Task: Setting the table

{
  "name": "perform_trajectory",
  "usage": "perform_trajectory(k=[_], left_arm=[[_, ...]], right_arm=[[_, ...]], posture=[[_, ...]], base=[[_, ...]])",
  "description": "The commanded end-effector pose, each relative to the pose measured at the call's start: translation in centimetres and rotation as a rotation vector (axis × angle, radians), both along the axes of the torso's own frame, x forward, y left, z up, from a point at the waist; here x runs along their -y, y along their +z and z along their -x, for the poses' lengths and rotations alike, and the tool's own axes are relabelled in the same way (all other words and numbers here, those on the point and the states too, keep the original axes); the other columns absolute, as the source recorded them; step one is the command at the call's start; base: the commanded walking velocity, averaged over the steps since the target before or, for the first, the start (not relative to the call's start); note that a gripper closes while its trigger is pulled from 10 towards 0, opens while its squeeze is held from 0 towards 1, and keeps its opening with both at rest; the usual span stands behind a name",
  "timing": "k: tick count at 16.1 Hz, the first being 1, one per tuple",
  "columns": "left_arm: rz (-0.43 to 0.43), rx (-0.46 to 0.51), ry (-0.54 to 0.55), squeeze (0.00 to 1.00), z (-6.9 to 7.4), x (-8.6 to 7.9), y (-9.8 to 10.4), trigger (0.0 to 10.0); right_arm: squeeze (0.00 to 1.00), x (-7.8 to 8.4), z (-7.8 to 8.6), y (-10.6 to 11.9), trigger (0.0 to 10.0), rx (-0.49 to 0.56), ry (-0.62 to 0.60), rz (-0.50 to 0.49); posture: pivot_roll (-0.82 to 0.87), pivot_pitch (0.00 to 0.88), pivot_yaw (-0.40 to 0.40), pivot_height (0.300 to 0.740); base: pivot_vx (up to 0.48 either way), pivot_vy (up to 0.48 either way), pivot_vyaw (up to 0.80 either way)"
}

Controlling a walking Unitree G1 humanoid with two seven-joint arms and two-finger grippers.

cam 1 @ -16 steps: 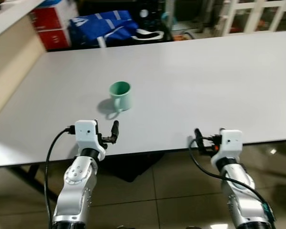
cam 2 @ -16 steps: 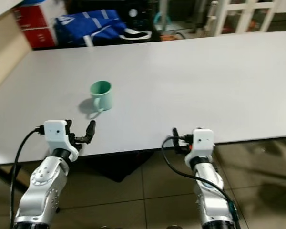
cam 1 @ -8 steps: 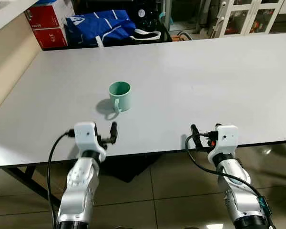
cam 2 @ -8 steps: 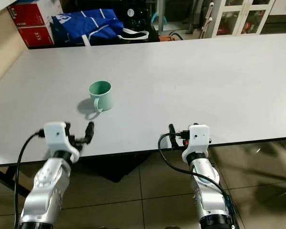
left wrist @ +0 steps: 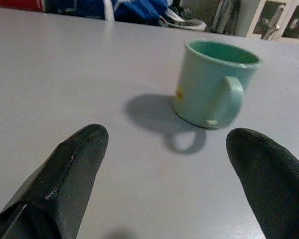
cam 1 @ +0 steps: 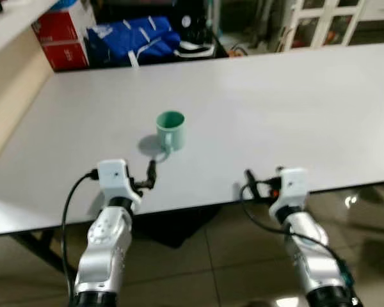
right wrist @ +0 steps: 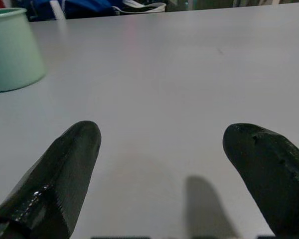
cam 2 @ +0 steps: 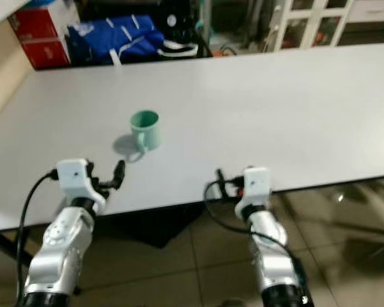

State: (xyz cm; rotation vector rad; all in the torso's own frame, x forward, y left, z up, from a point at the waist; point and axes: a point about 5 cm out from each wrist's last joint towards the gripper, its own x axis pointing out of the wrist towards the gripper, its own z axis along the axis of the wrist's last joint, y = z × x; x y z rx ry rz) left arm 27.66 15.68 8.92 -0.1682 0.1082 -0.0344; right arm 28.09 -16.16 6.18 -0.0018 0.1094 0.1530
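A mint green mug (cam 1: 171, 130) stands upright on the white table (cam 1: 275, 102), left of centre, its handle turned toward me. My left gripper (cam 1: 150, 174) hovers just over the table's near edge, a short way in front of the mug and slightly left of it. The left wrist view has the mug (left wrist: 214, 84) ahead between the widely parted fingers (left wrist: 74, 164), so this gripper is open and empty. My right gripper (cam 1: 249, 182) sits at the near edge further right, also open and empty (right wrist: 162, 134), with the mug (right wrist: 12, 47) off to its side.
Beyond the table's far edge lie a blue bag (cam 1: 131, 41) and red boxes (cam 1: 61, 45), with white cabinet doors (cam 1: 320, 22) at the back right. A beige counter (cam 1: 6, 96) runs along the left. Tiled floor (cam 1: 205, 268) lies below the near edge.
The whole view has shifted a little and blurred, so the camera moved. Both grippers stay open at the near edge; the right one sits slightly further left.
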Motion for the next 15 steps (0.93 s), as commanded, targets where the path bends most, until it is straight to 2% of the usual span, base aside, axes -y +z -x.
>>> perform_trajectory(k=[1,10,15], left_arm=[[0.018,-0.002,-0.007,0.00,0.0,0.2,0.1,10.0],[0.007,0.021,0.023,0.00,-0.9,-0.7,1.2,10.0],[-0.001,0.024,0.056,0.00,-0.8,-0.9,1.4,10.0]], right_arm=[[0.00,0.4,0.0,0.0,10.0,0.002,0.000,0.005],[0.00,-0.4,-0.4,-0.4,10.0,-0.007,0.041,0.001],[0.00,-0.8,-0.4,-0.6,10.0,-0.015,0.065,-0.002]], posture=[[-0.21,0.000,0.090,0.740],[-0.18,0.000,0.080,0.740],[-0.17,0.000,0.075,0.740]], base=[[0.000,0.435,0.00],[0.000,0.468,0.00],[0.000,0.480,0.00]])
